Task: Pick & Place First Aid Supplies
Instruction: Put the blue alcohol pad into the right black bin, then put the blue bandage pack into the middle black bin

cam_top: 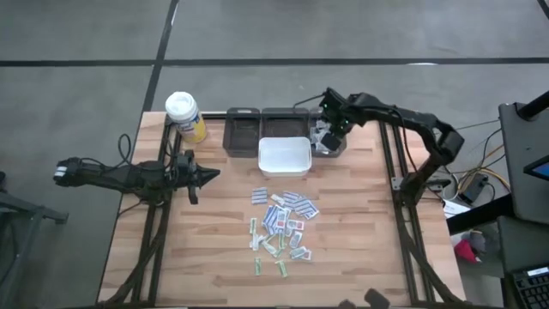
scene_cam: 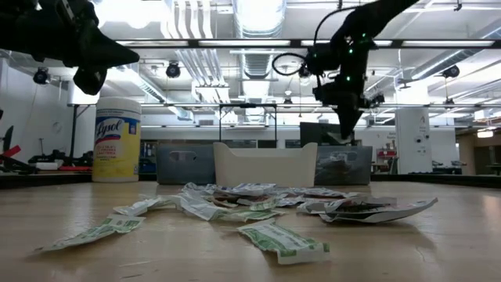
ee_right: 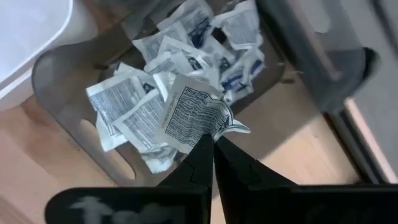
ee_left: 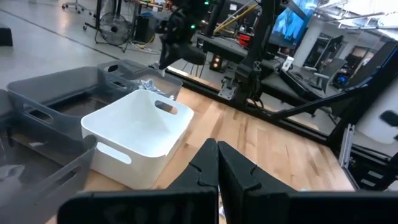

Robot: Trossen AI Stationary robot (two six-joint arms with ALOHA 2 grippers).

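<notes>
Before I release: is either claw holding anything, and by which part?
The right claw pinches a white printed packet by its edge above the grey bin. The left claw is shut, empty.

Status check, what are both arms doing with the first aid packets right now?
Right gripper shut on a packet above the grey bin of packets. Left gripper shut, empty, waiting at table's left. Packet pile remains mid-table; nothing blocking.
</notes>
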